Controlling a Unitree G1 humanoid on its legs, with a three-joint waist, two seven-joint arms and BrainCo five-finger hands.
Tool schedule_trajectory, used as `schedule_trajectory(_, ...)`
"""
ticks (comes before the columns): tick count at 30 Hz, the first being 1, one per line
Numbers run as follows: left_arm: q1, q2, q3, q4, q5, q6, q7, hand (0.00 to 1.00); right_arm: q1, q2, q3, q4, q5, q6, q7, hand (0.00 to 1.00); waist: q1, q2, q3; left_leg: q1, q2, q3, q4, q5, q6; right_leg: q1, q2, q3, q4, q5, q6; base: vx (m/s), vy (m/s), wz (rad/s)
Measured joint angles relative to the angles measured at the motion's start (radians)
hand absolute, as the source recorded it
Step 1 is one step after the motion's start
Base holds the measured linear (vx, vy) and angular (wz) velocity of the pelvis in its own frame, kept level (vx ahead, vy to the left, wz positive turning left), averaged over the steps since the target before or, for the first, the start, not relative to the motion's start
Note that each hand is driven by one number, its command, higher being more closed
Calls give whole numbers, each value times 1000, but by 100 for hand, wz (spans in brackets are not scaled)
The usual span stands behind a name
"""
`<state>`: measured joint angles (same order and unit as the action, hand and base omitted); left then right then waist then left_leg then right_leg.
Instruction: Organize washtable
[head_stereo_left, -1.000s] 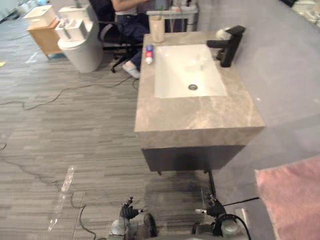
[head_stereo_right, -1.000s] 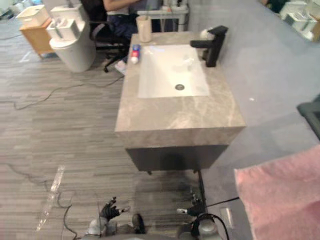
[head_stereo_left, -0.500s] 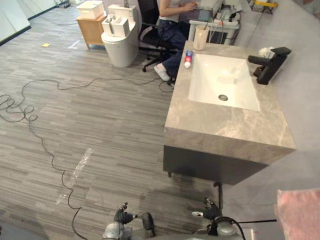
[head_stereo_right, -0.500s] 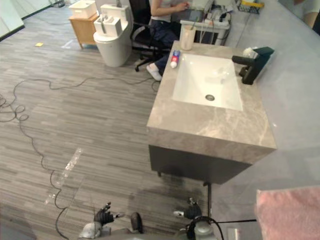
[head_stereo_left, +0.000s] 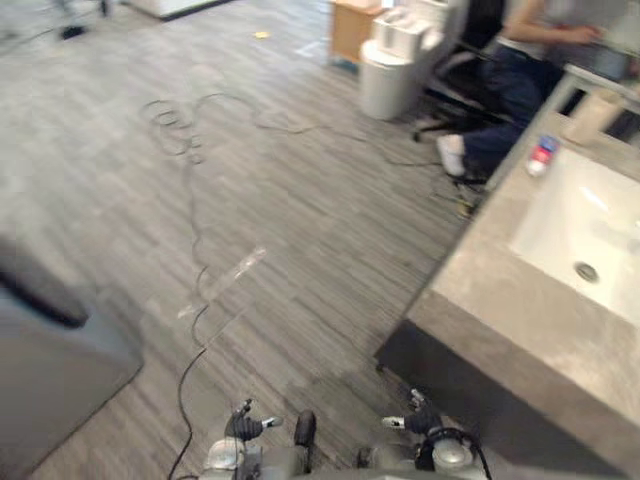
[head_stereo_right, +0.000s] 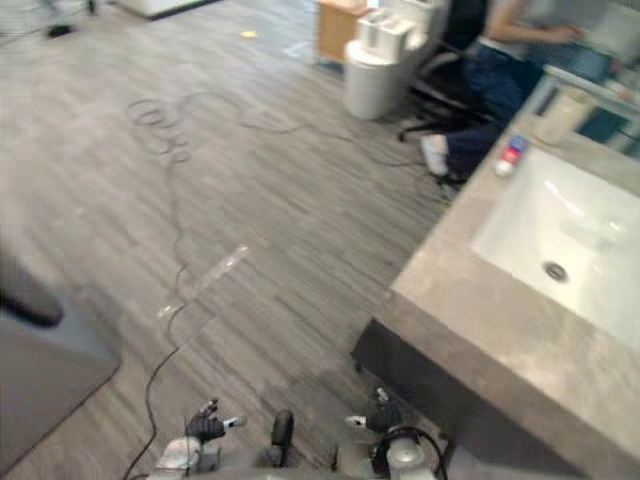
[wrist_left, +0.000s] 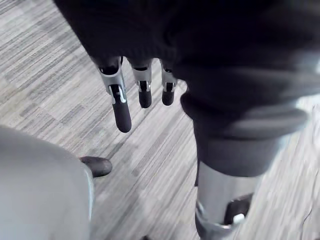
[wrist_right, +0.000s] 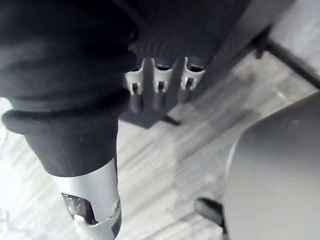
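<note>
**Overview of the washtable and both hands.** The washtable (head_stereo_left: 450, 372) stands to the robot's right on a grey plank floor (head_stereo_left: 300, 200). Its stone tabletop (head_stereo_right: 470, 310) holds a white basin (head_stereo_left: 590, 225) with a round drain (head_stereo_left: 587, 271).

The loose items lie at the far end of the tabletop.
- A small tube (head_stereo_left: 541, 156), coloured blue, red and white, lies on the stone just beside the basin's far corner.
- A pale cup (head_stereo_left: 590, 115) stands upright near the tube, further along the far edge. What it contains cannot be made out.

Beyond that end of the tabletop, a seated person (head_stereo_left: 520, 60) faces right, towards a desk. A white container (head_stereo_left: 392, 62) and a wooden cabinet (head_stereo_left: 352, 22) stand on the floor further left.

The left hand (wrist_left: 142, 95) hangs low above the floor. Its fingers are straight and loosely spread, and it grasps nothing. The right hand (wrist_right: 160, 92) hangs low near the washtable's base. Its fingers are straight and side by side, it is empty, and a dark panel (wrist_right: 240, 25) lies behind them. Both hands are well apart from the tube and the cup.
</note>
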<state>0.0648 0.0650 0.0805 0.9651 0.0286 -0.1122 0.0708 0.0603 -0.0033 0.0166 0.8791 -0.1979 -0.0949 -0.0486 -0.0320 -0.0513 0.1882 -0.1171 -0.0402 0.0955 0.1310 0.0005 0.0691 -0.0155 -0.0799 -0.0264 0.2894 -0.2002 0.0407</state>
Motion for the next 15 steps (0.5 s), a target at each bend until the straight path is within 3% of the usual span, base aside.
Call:
schedule_trajectory(1,11,-2,13,-9,0,-1,-1,0,2,4,0,-4,-2,3,-1,0,1,4,-4,-20,39,100,66,-36,-5,11,-5,-34,-15,4,0,3,-79,110)
schedule_trajectory(2,30,-8,42,-22,-1,-3,0,0,2,3,4,-9,-7,4,-1,0,-2,11,-3,-28,116,261,179,-104,-27,50,-13,-99,-50,3,0,39,-60,93)
schedule_trajectory(3,43,-18,50,-21,-5,-2,1,0,-2,-9,18,-12,-10,5,-5,0,-8,32,-14,-8,177,370,232,-126,-43,79,-16,-151,-64,3,0,79,-15,100)
schedule_trajectory(5,45,-22,53,-12,-19,1,0,0,-7,-17,34,9,-21,11,-11,0,-8,42,-20,11,215,432,215,-144,-67,106,-25,-212,-64,3,0,108,90,101)
schedule_trajectory(6,45,-22,58,-7,-20,1,-1,0,-14,-16,37,17,-28,14,-11,0,-8,45,-21,9,206,432,194,-143,-63,111,-25,-228,-63,3,1,88,108,100)
schedule_trajectory(10,44,5,84,9,-50,17,-4,0,-45,21,74,95,-49,27,-1,0,5,-10,-46,103,83,358,-38,-35,-30,123,-67,-259,-41,18,7,62,79,65)
schedule_trajectory(13,45,17,80,29,-57,21,-5,0,-58,27,76,120,-49,28,7,0,-7,-4,-49,166,47,316,-187,33,-22,117,-64,-231,-12,31,-12,20,99,36)
schedule_trajectory(15,45,24,87,41,-57,21,-5,0,-61,26,76,129,-49,32,8,0,-7,-15,-54,182,34,311,-227,55,-19,117,-64,-206,-12,37,-4,17,36,13)
